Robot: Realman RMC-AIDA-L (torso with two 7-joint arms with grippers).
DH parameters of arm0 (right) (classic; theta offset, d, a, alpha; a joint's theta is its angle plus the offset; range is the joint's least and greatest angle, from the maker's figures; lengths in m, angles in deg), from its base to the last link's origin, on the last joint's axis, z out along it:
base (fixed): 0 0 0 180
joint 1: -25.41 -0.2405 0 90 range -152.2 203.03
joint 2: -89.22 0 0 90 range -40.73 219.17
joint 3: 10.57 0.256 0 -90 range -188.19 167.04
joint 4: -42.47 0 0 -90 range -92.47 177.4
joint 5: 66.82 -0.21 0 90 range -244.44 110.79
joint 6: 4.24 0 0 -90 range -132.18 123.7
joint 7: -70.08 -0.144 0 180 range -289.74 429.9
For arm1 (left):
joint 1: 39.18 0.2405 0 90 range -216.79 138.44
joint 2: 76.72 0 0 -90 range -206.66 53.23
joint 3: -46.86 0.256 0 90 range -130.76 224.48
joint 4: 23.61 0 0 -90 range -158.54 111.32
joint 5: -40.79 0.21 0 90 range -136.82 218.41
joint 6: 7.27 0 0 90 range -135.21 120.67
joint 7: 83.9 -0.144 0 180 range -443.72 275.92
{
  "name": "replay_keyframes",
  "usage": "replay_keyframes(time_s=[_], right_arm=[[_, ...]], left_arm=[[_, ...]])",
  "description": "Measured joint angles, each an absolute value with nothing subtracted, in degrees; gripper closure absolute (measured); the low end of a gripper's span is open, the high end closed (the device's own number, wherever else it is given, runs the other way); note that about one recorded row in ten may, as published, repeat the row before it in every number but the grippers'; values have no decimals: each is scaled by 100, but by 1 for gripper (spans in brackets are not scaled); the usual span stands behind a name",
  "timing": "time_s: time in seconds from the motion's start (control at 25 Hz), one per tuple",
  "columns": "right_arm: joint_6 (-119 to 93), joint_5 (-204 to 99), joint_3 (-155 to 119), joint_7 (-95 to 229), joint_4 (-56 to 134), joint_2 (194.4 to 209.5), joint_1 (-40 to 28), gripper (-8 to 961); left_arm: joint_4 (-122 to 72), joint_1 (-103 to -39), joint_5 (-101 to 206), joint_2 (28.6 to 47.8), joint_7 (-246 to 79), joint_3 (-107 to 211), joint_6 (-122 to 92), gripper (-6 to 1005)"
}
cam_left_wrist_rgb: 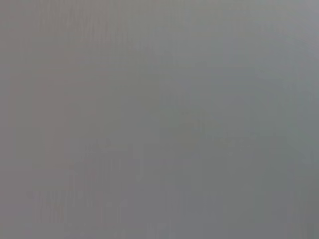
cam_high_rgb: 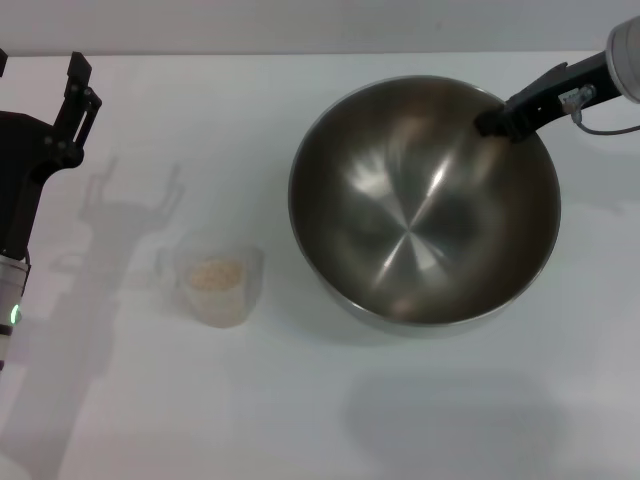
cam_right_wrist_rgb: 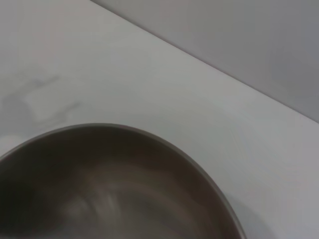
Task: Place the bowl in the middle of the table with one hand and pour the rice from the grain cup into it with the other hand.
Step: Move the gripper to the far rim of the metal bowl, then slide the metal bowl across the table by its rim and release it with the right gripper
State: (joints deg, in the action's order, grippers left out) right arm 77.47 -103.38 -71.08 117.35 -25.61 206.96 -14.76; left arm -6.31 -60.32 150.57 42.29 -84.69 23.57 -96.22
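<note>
The right tool (cam_high_rgb: 497, 124) grips the rim of the bowl (cam_high_rgb: 420, 215), right of the cup (cam_high_rgb: 215, 277) of rice (cam_high_rgb: 217, 272) on the worktop (cam_high_rgb: 300, 410). Move it slowly, keeping it level. The left tool (cam_high_rgb: 82, 75) waits open.

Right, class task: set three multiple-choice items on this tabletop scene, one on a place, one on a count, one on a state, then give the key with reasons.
1. Which of the robot's sides is the grain cup on, seen from the bowl?
A. Left
B. Right
C. Inside it

2. How many containers stand on the table?
A. One
B. Two
C. Three

3. What is the bowl's inside like?
A. Heaped with rice
B. Bare metal
C. Covered by a lid

Key: 1 A, the cup stands apart on the left; 2 B, only cup and bowl; 3 B, the rice sits in the cup. The right claw is at the bowl's far rim, the left claw off to the side.
</note>
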Motion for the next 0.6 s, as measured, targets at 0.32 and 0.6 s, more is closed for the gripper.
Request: replay_keyframes(time_s=[0.32,0.6], right_arm=[[8198,-10843,-7029,12278,-2385,20711,-1462,951],[8304,-10862,-7083,12367,-1998,20755,-1518,951]], left_arm=[[-615,-6044,15057,4229,-8469,2357,-9620,221],[-602,-6045,15082,4228,-8469,2357,-9620,223]])
